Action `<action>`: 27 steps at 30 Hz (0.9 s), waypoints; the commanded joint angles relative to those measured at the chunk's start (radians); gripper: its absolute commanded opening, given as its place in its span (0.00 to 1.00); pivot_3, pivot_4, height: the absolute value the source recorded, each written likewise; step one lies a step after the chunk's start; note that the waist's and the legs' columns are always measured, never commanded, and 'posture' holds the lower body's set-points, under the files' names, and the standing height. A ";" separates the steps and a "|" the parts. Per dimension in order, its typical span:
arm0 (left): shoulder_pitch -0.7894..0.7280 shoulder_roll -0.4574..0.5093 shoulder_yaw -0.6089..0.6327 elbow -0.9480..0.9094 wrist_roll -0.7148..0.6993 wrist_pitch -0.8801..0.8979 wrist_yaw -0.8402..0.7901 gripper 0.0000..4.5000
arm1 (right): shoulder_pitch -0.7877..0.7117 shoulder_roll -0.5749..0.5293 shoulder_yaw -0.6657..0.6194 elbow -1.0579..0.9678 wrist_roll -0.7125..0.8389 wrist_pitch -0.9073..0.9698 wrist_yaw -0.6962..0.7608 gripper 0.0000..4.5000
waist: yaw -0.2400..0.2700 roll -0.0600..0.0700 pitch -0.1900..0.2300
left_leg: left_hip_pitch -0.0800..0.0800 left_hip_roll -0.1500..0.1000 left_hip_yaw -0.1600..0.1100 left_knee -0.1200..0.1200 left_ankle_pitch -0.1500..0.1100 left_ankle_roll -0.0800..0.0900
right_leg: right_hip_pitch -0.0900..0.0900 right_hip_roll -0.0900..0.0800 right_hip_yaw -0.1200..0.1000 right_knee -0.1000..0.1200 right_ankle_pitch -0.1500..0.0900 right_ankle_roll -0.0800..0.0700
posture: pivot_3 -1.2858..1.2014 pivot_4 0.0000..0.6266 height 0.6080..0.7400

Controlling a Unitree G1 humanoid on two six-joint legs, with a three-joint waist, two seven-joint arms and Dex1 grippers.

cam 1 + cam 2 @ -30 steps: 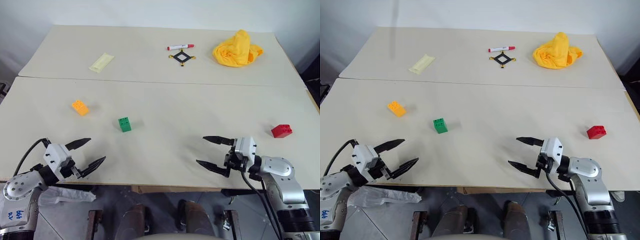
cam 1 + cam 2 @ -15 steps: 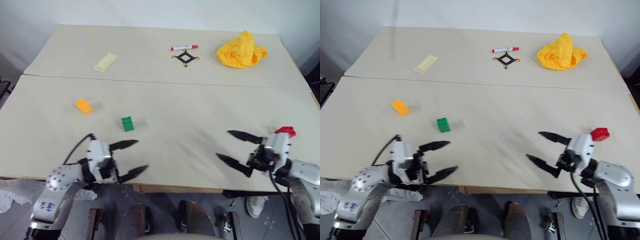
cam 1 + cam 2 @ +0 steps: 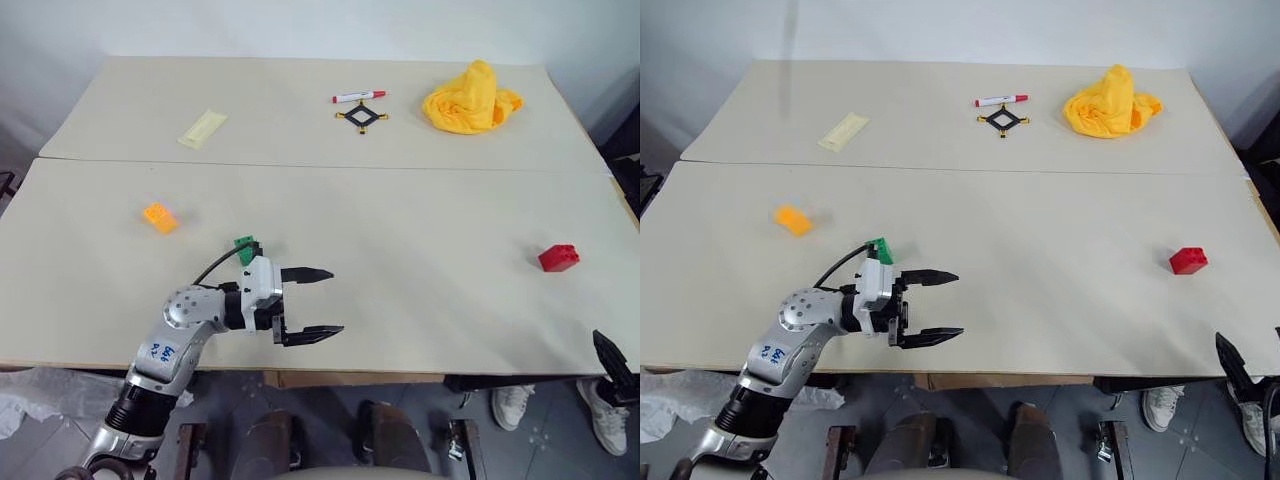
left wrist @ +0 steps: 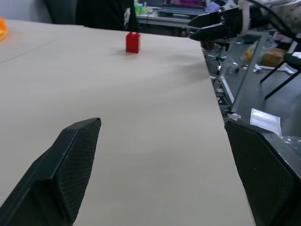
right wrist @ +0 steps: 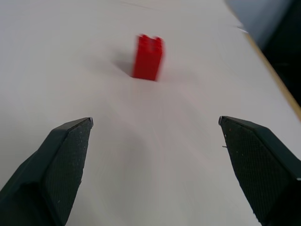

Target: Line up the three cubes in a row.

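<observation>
Both hands (image 3: 308,303) (image 5: 155,165) wide open, empty

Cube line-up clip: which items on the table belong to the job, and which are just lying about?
Job: orange cube, green cube, red cube.

Lying about: yellow cloth, red marker, black square frame, pale packet.

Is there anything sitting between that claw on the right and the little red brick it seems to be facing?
Nothing visible. In the right wrist view the right gripper stands open, facing the red brick, with only bare table between them. The yellow cloth and black frame lie far back.
</observation>
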 commanded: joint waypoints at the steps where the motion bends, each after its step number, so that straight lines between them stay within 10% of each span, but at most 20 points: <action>1: 0.006 -0.002 0.009 -0.017 0.002 -0.008 -0.001 1.00 | -0.079 -0.092 0.014 -0.077 -0.003 0.143 -0.110 1.00 | -0.001 0.002 -0.001 | 0.001 0.000 0.001 0.000 0.000 0.000 | 0.000 0.000 0.001 0.000 0.000 0.000 | 0.52 0.24 1.00; 18: 0.095 0.004 0.035 -0.092 0.007 0.003 0.072 1.00 | -0.602 -0.442 0.326 0.320 -0.067 0.618 -0.099 1.00 | 0.030 0.003 -0.001 | -0.007 -0.002 -0.005 0.003 0.001 0.002 | -0.001 -0.002 -0.005 -0.002 0.000 0.000 | 0.52 0.24 1.00; 27: 0.113 0.015 0.058 -0.099 0.003 -0.006 0.086 1.00 | -0.705 -0.427 0.401 0.423 -0.110 0.548 0.010 0.43 | 0.029 0.003 -0.001 | -0.007 -0.002 -0.004 0.003 0.001 0.002 | -0.001 -0.001 -0.005 -0.002 0.000 0.000 | 0.52 0.24 1.00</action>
